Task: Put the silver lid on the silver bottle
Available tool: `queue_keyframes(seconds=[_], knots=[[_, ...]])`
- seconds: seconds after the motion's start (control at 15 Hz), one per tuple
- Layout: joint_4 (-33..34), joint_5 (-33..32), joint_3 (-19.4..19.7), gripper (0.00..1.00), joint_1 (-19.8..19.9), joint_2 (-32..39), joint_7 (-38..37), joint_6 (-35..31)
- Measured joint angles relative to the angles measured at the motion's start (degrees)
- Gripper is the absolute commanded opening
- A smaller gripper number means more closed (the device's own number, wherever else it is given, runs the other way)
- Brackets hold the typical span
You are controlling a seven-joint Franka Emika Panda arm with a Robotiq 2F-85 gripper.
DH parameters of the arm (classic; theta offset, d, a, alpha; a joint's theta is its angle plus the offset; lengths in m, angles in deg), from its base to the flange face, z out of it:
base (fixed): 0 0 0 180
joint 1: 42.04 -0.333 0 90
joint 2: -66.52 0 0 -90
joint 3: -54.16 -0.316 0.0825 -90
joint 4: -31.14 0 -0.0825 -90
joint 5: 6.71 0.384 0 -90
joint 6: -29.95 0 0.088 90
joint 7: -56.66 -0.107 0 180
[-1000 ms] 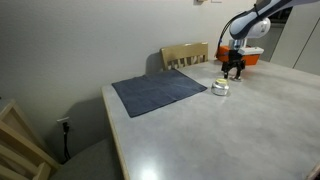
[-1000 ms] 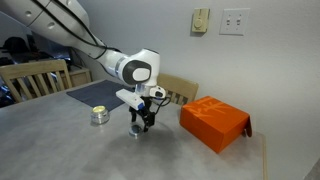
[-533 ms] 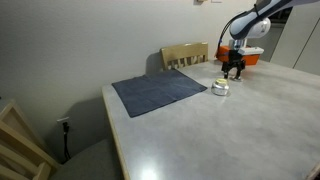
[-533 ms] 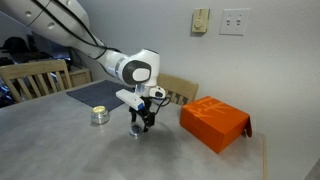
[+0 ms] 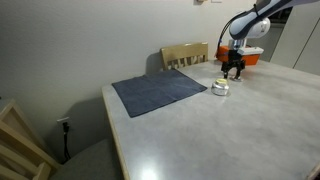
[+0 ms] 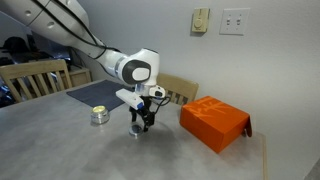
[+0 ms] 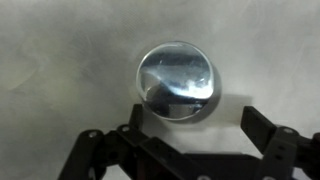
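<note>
The silver lid (image 7: pixel 178 80) is a round, shiny disc lying flat on the grey table; in the wrist view it sits just ahead of and between my fingertips. My gripper (image 7: pixel 198 125) is open and empty, with one dark finger on each side of the lid. In both exterior views the gripper (image 6: pixel 141 122) (image 5: pixel 233 72) points down, low over the table, with the lid (image 6: pixel 137 132) under it. The silver bottle (image 6: pixel 99 115) (image 5: pixel 221 88) is a small squat metal container with a pale top. It stands on the table a short way from the gripper, by the mat.
An orange box (image 6: pixel 214 122) (image 5: pixel 250 58) lies close to the gripper on the side away from the bottle. A dark grey mat (image 5: pixel 158 92) lies on the table. Wooden chairs (image 5: pixel 186 55) (image 6: pixel 30 78) stand at the table's edges.
</note>
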Motion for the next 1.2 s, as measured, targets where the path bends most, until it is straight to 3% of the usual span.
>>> queue_keyframes(seconds=[0.27, 1.2], knots=[[0.1, 0.4, 0.0, 1.00, 0.2, 0.0, -1.0, 0.0], [-3.1, 1.5, 2.3, 1.00, -1.7, -1.5, -16.8, -1.5]])
